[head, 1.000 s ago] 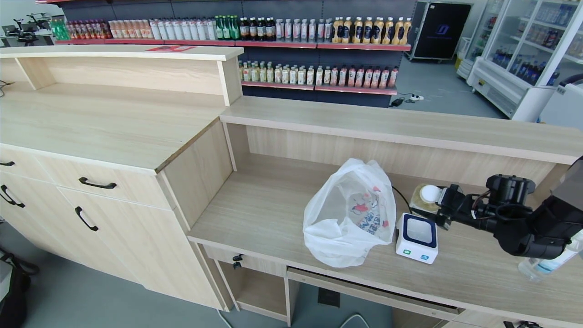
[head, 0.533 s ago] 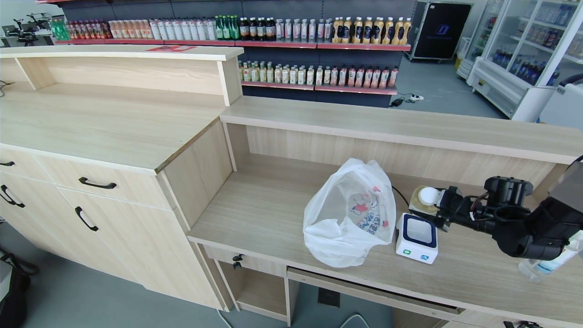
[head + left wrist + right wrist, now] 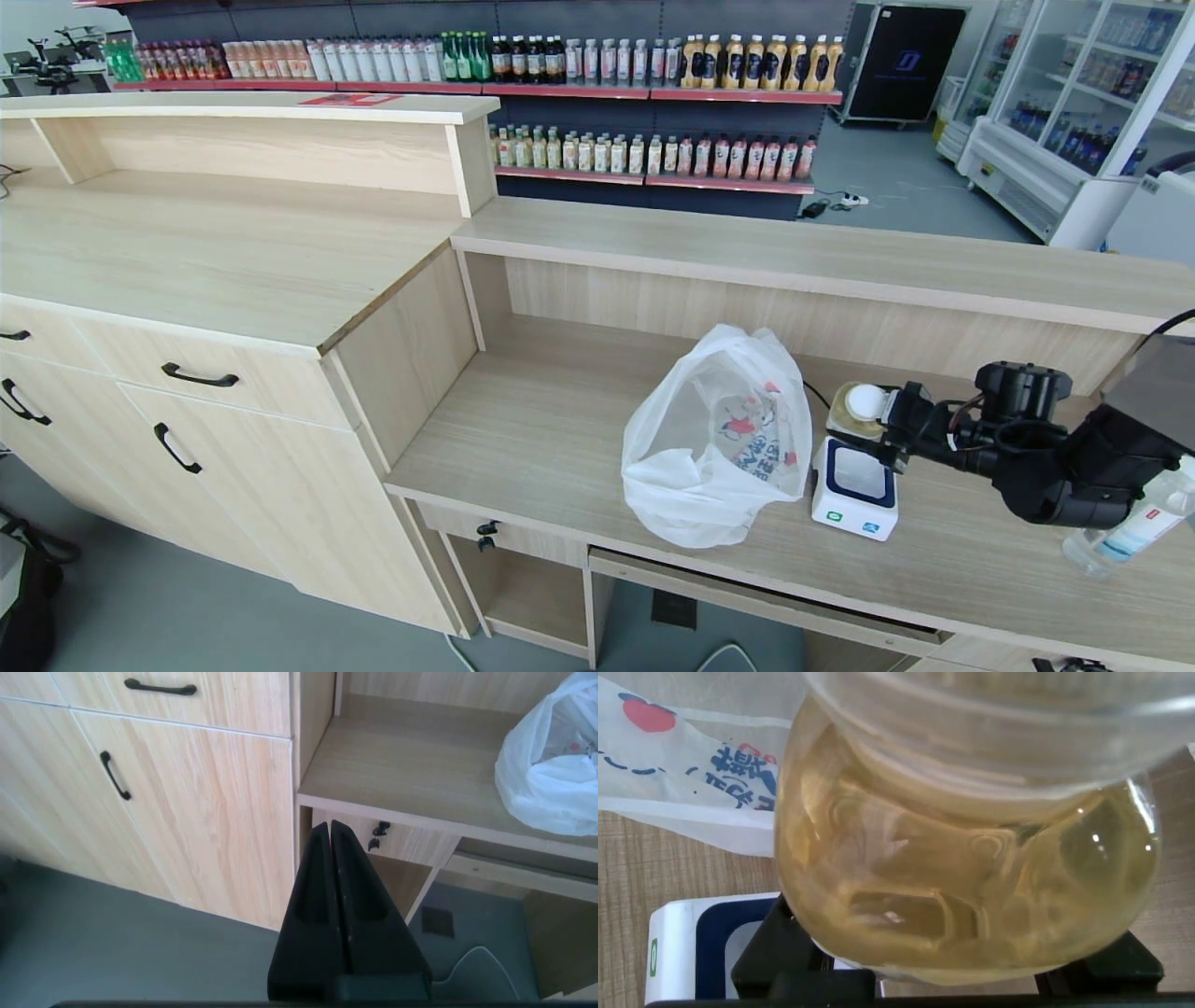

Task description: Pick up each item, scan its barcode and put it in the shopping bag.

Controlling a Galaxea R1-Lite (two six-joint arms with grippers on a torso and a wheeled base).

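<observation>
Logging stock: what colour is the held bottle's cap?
White cap, clearest in the head view.

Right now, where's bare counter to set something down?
Free: lower counter between the side panel and the shopping bag; front strip between the scanner and the clear bottle. Crowded: bag, scanner and right gripper holding the amber bottle, bunched together.

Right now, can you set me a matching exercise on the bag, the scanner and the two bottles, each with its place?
1 shopping bag
2 scanner
3 amber bottle
4 clear bottle

A in the right jaws
B far right on the counter
C leftmost on the counter
D just right of the bag

Pairs: 1-C, 2-D, 3-A, 4-B
</observation>
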